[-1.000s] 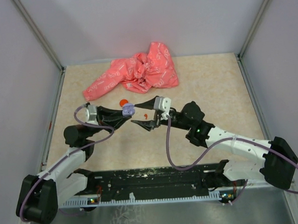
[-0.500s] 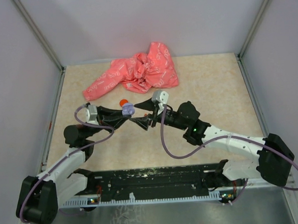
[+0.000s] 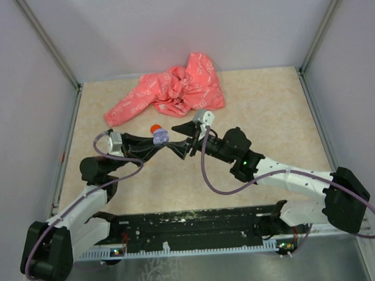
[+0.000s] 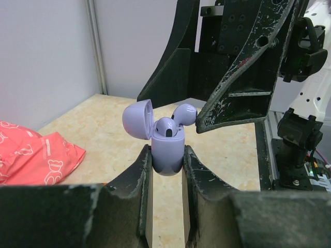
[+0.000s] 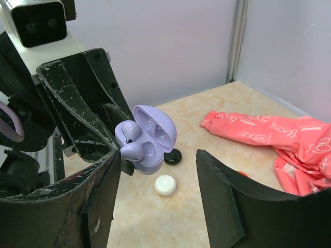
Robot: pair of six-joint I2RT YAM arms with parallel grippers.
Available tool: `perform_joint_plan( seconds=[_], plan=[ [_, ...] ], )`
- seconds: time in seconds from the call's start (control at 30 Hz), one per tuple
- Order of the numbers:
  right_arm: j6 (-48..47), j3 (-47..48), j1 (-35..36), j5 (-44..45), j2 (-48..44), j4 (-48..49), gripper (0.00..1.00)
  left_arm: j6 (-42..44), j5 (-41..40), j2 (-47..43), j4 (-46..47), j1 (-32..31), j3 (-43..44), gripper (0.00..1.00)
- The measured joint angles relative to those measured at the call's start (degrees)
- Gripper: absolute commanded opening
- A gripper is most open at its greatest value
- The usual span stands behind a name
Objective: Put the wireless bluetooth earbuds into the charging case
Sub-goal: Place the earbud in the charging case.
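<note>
The charging case (image 4: pixel 166 155) is lavender and small, with its lid (image 4: pixel 137 120) flipped open. My left gripper (image 4: pixel 166 151) is shut on its lower body and holds it upright above the table. One lavender earbud (image 4: pixel 166 127) sits in a slot. A second earbud (image 4: pixel 184 112) lies at the case's rim, against one fingertip (image 4: pixel 207 121) of my right gripper. The right gripper (image 5: pixel 158 155) is open, its jaws wide apart around the case (image 5: pixel 150 147), and the loose earbud (image 5: pixel 132 151) touches its left finger. In the top view both grippers meet at the case (image 3: pixel 160 137).
A pink printed cloth (image 3: pixel 172 91) lies crumpled at the back. A red-orange disc (image 3: pixel 155 128) sits just behind the case. A white disc (image 5: pixel 165 185) and a black disc (image 5: pixel 172 156) lie on the table under the case. Walls close in three sides.
My right gripper has moved slightly back, still right beside the held case. The left gripper and the case have stayed put.
</note>
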Motion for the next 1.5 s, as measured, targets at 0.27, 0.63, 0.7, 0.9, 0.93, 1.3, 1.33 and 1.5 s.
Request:
perform_joint_plan(
  seconds=[0.27, 0.63, 0.7, 0.9, 0.93, 1.3, 1.33, 1.5],
  plan=[
    [-1.27, -0.2, -0.11, 1.88, -2.08, -1.97, 0.62, -0.31, 0.28, 0.0, 0.85, 0.07, 0.0, 0.0],
    [-1.29, -0.5, -3.02, -0.04, -3.32, -4.33, 0.62, -2.25, 2.99, 1.55, 4.85, 0.28, 0.0, 0.0],
    [-1.2, -0.5, -3.21, -0.52, -3.34, -4.66, 0.62, -2.75, 3.48, 2.03, 5.46, 0.37, 0.0, 0.0],
    [0.52, -0.13, -6.47, -7.28, -3.74, -8.09, 0.63, -3.28, 4.79, 2.4, 5.7, 0.33, 0.0, 0.0],
    [0.9, 0.13, -7.32, -9.44, -3.76, -8.94, 0.63, -3.28, 5.03, 2.43, 5.68, 0.33, 0.0, 0.0],
    [2.03, 7.89, -9.16, -26.77, -0.48, -13.03, 0.6, -3.21, 8.52, 2.45, 6.34, 0.33, 0.02, 0.0],
    [2.38, 8.28, -9.16, -28.0, 0.37, -12.9, 0.59, -3.21, 8.79, 2.49, 6.54, 0.33, 0.02, 0.0],
    [4.39, 9.29, -9.16, -32.13, 4.31, -12.48, 0.58, -3.21, 9.53, 2.58, 7.04, 0.33, 0.02, 0.0]
  ],
)
